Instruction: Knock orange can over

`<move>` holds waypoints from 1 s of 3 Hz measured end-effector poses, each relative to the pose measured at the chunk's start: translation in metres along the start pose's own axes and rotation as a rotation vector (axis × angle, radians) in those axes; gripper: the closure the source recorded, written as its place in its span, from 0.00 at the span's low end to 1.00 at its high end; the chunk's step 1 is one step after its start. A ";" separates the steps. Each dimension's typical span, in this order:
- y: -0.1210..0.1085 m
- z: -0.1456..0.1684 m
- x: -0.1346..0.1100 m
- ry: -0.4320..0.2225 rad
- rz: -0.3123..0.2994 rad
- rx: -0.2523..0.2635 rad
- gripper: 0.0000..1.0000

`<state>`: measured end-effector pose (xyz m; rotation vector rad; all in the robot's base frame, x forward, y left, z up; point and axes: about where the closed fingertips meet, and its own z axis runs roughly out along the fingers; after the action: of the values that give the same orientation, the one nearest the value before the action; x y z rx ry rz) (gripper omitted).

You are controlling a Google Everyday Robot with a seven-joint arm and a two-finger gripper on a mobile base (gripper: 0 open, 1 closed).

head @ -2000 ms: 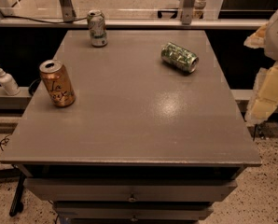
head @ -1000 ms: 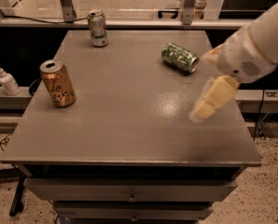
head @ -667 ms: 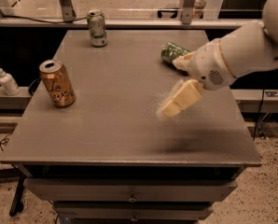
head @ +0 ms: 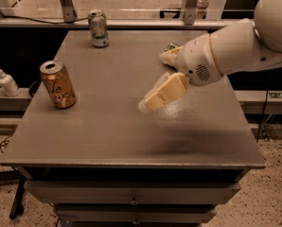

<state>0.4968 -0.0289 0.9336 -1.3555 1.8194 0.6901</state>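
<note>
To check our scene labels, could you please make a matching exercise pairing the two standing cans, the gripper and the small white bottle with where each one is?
Things:
1. orange can
2. white-and-green can
3. gripper
4. white bottle

Places:
A. off the table, to its left
B. above the middle of the table
C. upright near the table's left edge
D. upright at the table's far edge

Pairs: 1-C, 2-D, 3-B, 4-A
</note>
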 end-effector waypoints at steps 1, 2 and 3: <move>-0.001 0.009 -0.005 -0.030 -0.019 -0.010 0.00; -0.003 0.052 -0.016 -0.093 -0.005 -0.049 0.00; -0.011 0.107 -0.036 -0.183 0.017 -0.100 0.00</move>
<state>0.5391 0.0715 0.9024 -1.2972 1.6719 0.8949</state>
